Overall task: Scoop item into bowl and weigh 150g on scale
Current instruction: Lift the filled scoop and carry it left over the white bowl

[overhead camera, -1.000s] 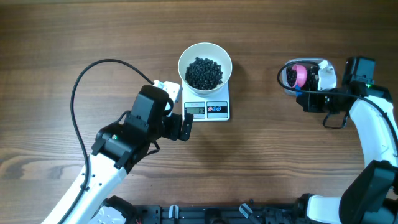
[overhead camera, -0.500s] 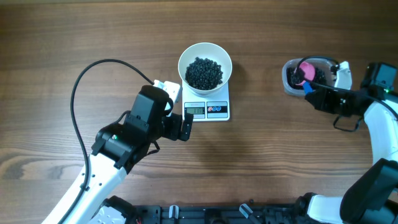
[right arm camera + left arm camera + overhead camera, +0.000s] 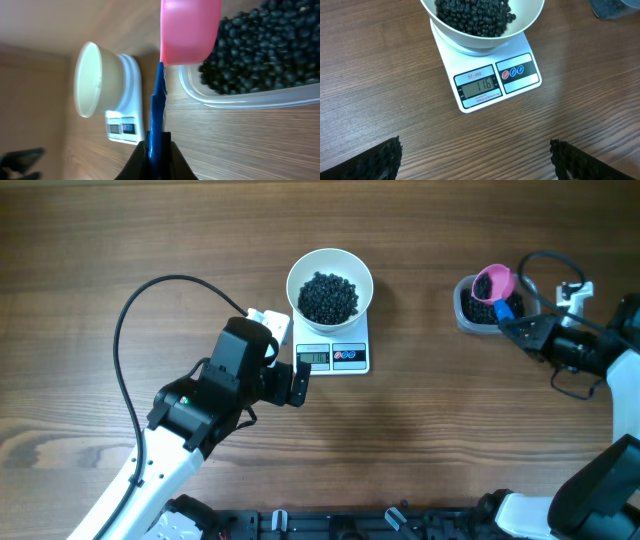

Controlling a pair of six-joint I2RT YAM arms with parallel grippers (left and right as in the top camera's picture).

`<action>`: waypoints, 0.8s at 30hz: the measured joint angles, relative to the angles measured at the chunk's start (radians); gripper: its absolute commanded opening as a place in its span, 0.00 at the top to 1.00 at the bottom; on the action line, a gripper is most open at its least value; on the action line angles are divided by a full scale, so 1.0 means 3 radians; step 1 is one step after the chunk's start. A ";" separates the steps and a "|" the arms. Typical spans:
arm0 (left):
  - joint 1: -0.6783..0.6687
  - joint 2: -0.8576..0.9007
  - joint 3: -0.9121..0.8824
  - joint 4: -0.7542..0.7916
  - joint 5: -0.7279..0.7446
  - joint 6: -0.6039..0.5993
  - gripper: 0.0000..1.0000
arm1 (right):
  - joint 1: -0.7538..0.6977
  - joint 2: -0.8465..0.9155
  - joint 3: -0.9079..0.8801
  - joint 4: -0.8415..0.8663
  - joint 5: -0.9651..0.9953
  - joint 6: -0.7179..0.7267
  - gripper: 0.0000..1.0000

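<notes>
Beans (image 3: 328,296) unchanged in bowl (image 3: 296,272), right claw (image 3: 156,150) clamping pink scoop (image 3: 190,30), drawn back over tub (image 3: 240,97), left claw (image 3: 476,159) wide

L wrist view: bowl (image 3: 480,44) cut by top edge, far rim unseen. R wrist view: pink scoop (image 3: 190,30) cut at top; clear tub (image 3: 240,97) runs off right edge. Overhead: scale (image 3: 335,340) readout too small to read.

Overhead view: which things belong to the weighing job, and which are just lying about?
Job: bowl of beans on the scale; tub of beans; pink scoop, held by the shut right gripper.
Lying about: nothing; the looped black cable is the left arm's own; the left gripper is open, holding nothing.
</notes>
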 measured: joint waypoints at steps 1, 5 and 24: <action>0.0000 0.0000 0.0000 0.0000 0.0000 0.0000 0.00 | -0.0028 0.0000 0.0000 -0.0001 -0.0093 0.0048 0.96; 0.0000 0.0000 0.0000 0.0000 0.0000 0.0000 0.00 | -0.0088 0.0000 0.0000 -0.0001 -0.0486 0.0148 0.96; 0.0000 0.0001 0.0000 0.0006 0.0000 0.0000 0.00 | 0.0743 0.0018 -0.0053 0.1225 -0.1358 0.1274 0.96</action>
